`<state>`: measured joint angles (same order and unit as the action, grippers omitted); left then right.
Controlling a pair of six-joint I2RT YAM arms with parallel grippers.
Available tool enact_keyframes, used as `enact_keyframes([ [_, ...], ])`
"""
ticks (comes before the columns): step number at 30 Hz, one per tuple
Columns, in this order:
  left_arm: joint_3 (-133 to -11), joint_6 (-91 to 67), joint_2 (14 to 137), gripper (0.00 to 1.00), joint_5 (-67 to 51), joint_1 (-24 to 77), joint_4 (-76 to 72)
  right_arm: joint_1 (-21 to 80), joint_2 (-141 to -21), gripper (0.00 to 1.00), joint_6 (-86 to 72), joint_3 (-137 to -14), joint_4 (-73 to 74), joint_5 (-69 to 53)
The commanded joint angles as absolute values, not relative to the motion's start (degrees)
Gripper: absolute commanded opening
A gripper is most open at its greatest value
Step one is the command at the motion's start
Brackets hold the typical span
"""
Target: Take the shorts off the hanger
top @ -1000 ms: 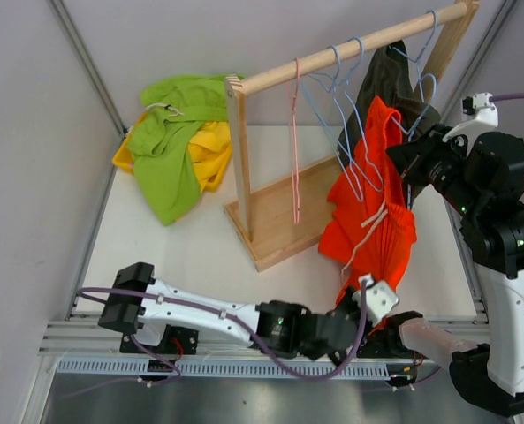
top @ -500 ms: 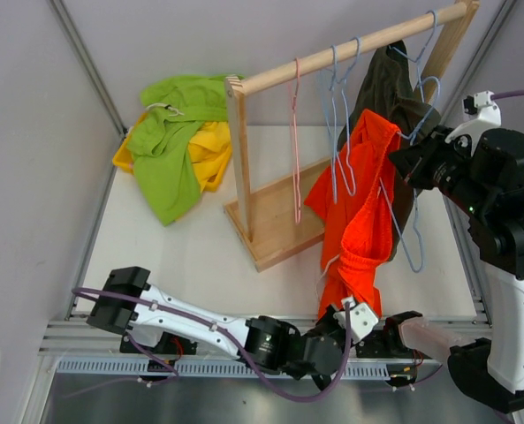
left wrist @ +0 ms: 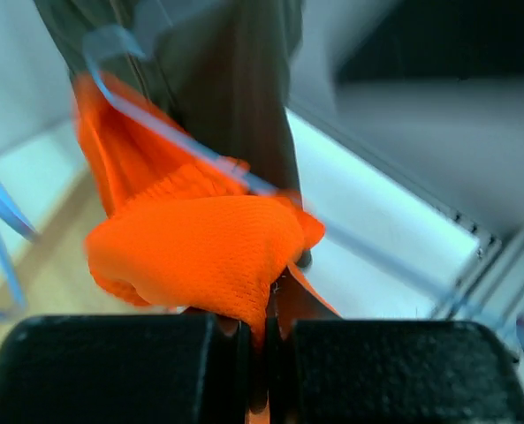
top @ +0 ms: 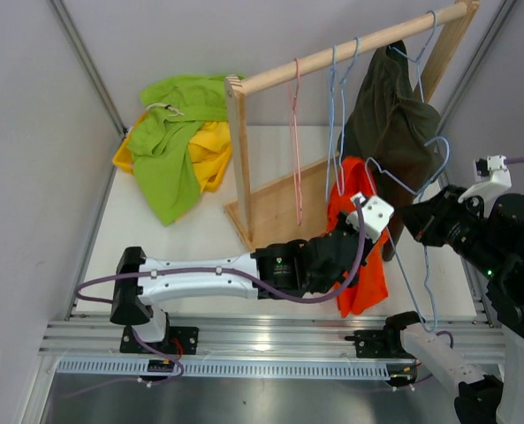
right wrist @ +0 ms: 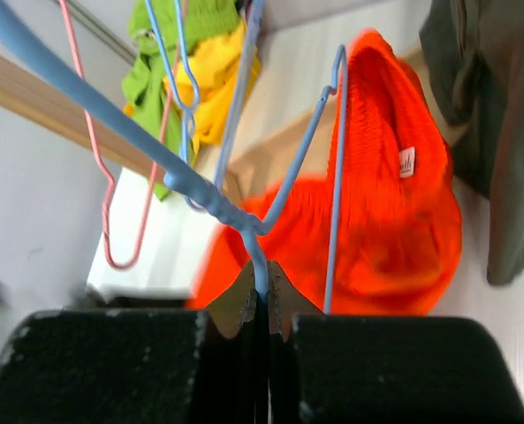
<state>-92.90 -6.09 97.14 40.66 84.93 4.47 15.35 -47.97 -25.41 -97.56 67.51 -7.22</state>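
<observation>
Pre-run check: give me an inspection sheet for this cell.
Surface: white table, wooden rack standing on it.
Job's things: orange shorts pinched by left gripper; olive shorts hung on rod; green shorts over yellow shorts, piled far left.
Clutter: pink hanger, blue hangers on rod.
Grippers: left shut on orange shorts; right gripper shut on held hanger.
Cables: purple cable along left arm.
Surroundings: grey walls, metal rail.

The orange shorts (top: 368,281) hang bunched near the middle, pinched between the left gripper's (left wrist: 262,329) jaws. The dark olive shorts (top: 394,124) hang limp at the far right. The lime green shorts (top: 160,152) lie crumpled over the yellow shorts (top: 210,146) on the tabletop (top: 200,238), far left.
</observation>
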Motion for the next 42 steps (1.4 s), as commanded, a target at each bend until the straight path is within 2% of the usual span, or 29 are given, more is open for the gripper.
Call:
enact_keyframes([
  [1, -100.54, -1.76, 97.65, 0.0, 39.73, 85.34, 6.14, 15.12, -46.15, 0.0, -25.84, -96.5, 69.79, -7.56],
  [4, -98.18, -5.7, 95.9, 0.0, 36.57, 86.3, 9.4, 15.2, -47.28, 0.0, -24.44, -98.96, 69.26, -6.51],
  [7, -85.39, -8.86, 91.43, 0.0, 36.82, 93.04, 7.21, 15.2, -51.67, 0.0, -22.42, -103.96, 67.86, -4.4],
  [9, -81.4, -12.55, 89.66, 0.0, 39.01, 96.14, 7.9, 15.12, -54.39, 0.0, -20.93, -108.35, 66.45, -2.56],
  [15, -67.17, -33.28, 82.01, 0.0, 48.84, 104.85, 22.83, 15.12, -67.4, 0.0, -17.05, -119.68, 58.82, -0.8],
  [20, -56.73, -48.15, 70.61, 0.0, 51.33, 106.35, 31.9, 14.59, -73.98, 0.0, -17.75, -118.65, 46.16, 1.39],
  [24, -52.56, -50.8, 63.04, 0.0, 52.82, 106.35, 33.13, 13.8, -82.07, 0.0, -17.49, -124.88, 42.1, 1.06],
  [31, -54.23, -54.57, 60.3, 0.0, 57.56, 106.44, 43.22, 13.36, -95.53, 0.0, -17.32, -136.74, 39.81, -1.4],
  [34, -56.51, -57.03, 58.37, 0.0, 59.49, 106.26, 49.81, 13.18, -97.29, 0.0, -17.58, -136.24, 40.6, -1.84],
  [37, -58.97, -54.94, 54.51, 0.0, 60.65, 102.93, 53.7, 13.27, -93.88, 0.0, -18.1, -128.52, 39.38, -2.46],
  [42, -63.79, -37.12, 48.08, 0.0, 59.85, 93.02, 49.05, 13.18, -81.68, 0.0, -19.42, -106.46, 31.65, -2.72],
])
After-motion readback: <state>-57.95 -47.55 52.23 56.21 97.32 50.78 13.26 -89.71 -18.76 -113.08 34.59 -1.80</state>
